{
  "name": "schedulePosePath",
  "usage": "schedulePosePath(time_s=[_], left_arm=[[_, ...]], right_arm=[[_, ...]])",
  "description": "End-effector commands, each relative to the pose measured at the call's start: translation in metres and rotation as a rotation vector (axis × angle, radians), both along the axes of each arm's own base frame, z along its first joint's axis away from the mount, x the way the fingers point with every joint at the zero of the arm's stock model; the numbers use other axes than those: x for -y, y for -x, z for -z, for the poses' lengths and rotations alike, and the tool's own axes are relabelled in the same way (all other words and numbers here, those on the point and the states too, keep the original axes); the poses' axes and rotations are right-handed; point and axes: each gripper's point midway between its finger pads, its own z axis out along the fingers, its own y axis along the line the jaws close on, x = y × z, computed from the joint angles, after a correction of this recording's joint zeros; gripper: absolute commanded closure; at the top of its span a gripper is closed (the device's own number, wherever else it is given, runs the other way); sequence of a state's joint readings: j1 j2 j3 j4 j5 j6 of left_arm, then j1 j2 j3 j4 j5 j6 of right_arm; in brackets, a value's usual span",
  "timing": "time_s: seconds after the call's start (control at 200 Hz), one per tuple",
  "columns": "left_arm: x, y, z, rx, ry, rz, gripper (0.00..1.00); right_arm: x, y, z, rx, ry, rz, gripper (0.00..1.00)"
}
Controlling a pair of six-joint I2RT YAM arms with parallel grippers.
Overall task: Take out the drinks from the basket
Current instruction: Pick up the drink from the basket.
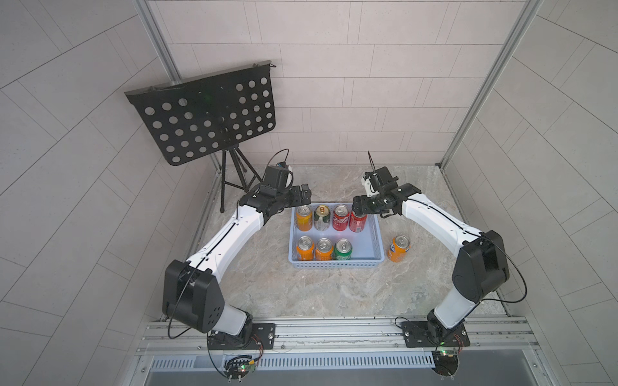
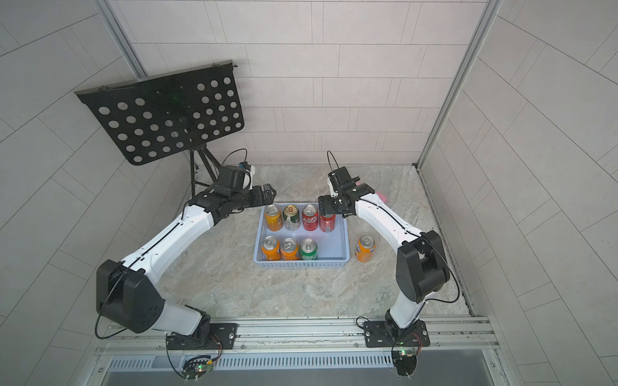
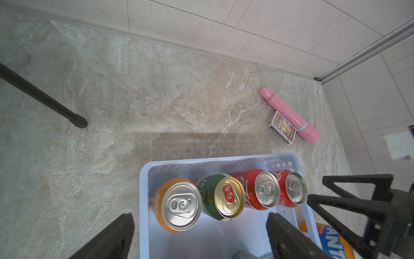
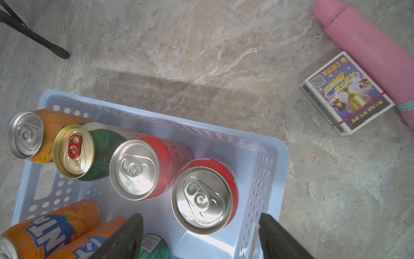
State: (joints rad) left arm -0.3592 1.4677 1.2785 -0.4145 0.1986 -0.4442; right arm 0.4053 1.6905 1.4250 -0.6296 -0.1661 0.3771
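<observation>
The light blue basket [image 1: 336, 264] [image 2: 301, 264] stands mid-table with several drinks upright in it. The back row is an orange can [image 1: 304, 219], a dark green-and-white can [image 1: 322, 218] and two red cans [image 1: 341, 217] [image 1: 357, 222]. In front are two orange cans [image 1: 305, 248] [image 1: 324, 249] and a green one [image 1: 343, 249]. Another orange can [image 1: 399, 248] stands on the table right of the basket. My right gripper [image 1: 356, 206] [image 4: 200, 224] hovers open over the rightmost red can [image 4: 203, 197], touching nothing. My left gripper [image 1: 306, 195] [image 3: 201, 233] is open above the basket's far left corner.
A pink tube [image 3: 291, 114] and a small patterned card box [image 3: 282, 127] lie on the table behind the basket's right end. A black perforated music stand [image 1: 207, 117] on a tripod stands at the back left, one leg [image 3: 76, 118] near the left arm.
</observation>
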Motion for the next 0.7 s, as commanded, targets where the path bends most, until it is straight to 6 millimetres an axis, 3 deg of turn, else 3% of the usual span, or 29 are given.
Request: schedulePosePath(time_s=[0.0, 0.695], left_arm=[[0.007, 0.002, -0.015, 0.031, 0.056, 0.016, 0.0], [0.004, 0.002, -0.015, 0.025, 0.063, 0.009, 0.0]], right_arm=[[-0.001, -0.002, 0.006, -0.006, 0.042, -0.003, 0.16], [-0.007, -0.008, 0.046, -0.064, 0.139, -0.019, 0.18]])
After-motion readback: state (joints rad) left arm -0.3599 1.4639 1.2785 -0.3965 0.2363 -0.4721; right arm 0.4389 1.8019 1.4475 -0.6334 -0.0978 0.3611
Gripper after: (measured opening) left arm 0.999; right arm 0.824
